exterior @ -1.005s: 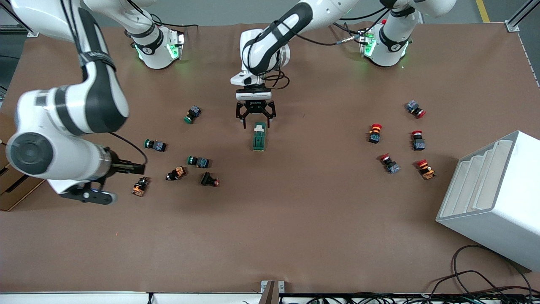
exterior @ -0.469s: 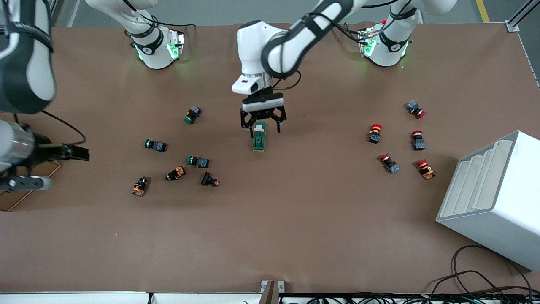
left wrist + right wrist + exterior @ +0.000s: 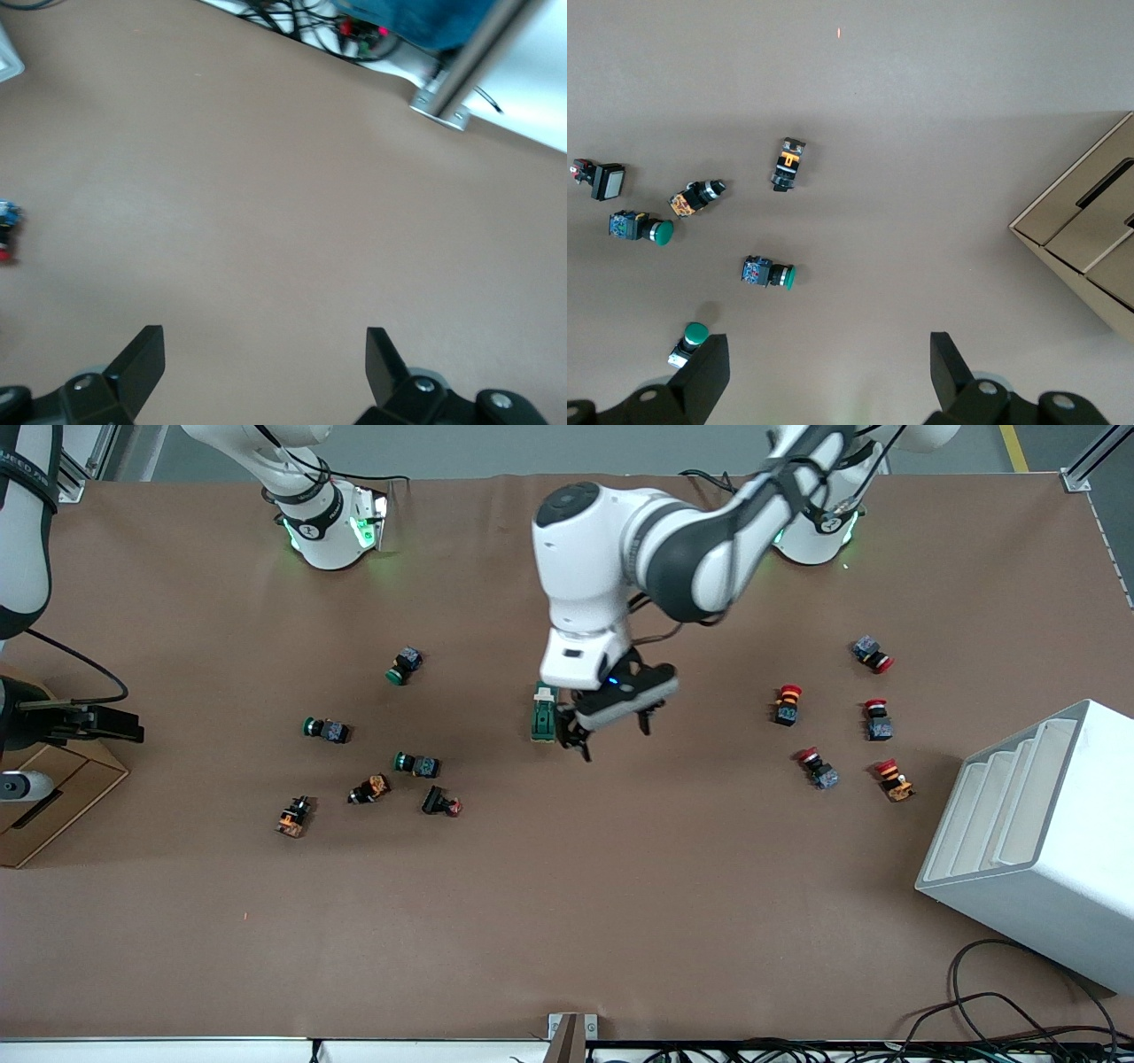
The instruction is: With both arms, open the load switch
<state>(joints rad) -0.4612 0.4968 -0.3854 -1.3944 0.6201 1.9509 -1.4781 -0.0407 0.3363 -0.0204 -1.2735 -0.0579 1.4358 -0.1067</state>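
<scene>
The small elongated dark green load switch (image 3: 543, 716), with its white sliding piece at the end toward the robots' bases, is seen lying flat on the brown paper-covered table (image 3: 567, 921) near its middle. The left arm's black two-finger gripper (image 3: 611, 731) is held high above the table near the switch, on the side toward the left arm's end of the table; its fingers (image 3: 142, 359) are spread wide apart with nothing between them, and only bare table is seen past them in the left wrist view. The right arm's black two-finger gripper (image 3: 824, 372) is raised over the right arm's end of the table, its fingers likewise parted and empty, above a scatter of small green-capped push-buttons (image 3: 767, 273) and an orange-and-black one (image 3: 787, 164). A brown cardboard box (image 3: 49, 802) is set at that same edge of the table; its contents cannot be made out. A white ribbed plastic bin (image 3: 1032, 841) lies tipped at the left arm's end, its stepped compartments seen holding nothing. Several small red-capped push-buttons (image 3: 787, 704) are scattered near it.
</scene>
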